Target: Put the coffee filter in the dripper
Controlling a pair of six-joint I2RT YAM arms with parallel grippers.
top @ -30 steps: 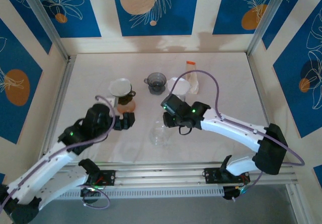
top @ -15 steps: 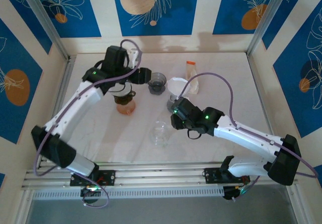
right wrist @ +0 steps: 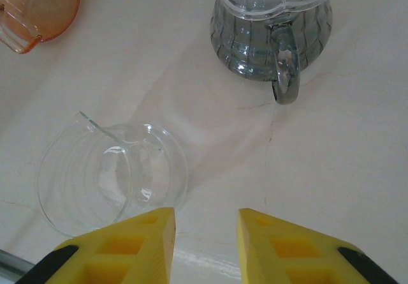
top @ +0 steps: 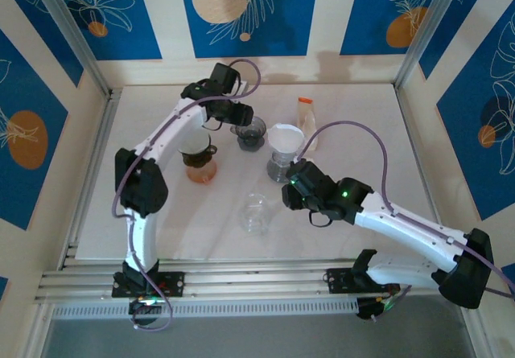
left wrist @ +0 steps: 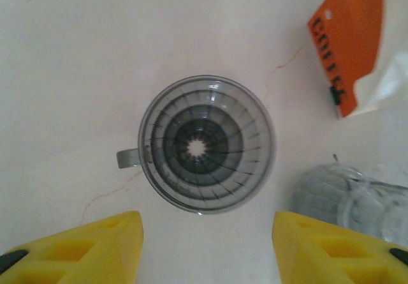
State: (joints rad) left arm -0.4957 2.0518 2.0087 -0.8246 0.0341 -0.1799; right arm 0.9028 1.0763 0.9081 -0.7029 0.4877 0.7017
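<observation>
Both empty: left gripper (left wrist: 207,233) spread before the dripper (left wrist: 207,145), bare table (left wrist: 76,73) round its rim; right gripper (right wrist: 206,233) slightly parted.

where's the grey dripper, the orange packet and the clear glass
grey dripper (left wrist: 224,169), left wrist view, ribbed inner wall
orange packet (left wrist: 347,41), left wrist view, orange face
clear glass (right wrist: 111,179), right wrist view, side wall

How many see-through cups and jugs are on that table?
6: grey dripper at the back, ribbed grey jug under a clear dripper to its right, clear cup upright in front, orange cup under a brown dripper at left. The left arm may hide another.
</observation>
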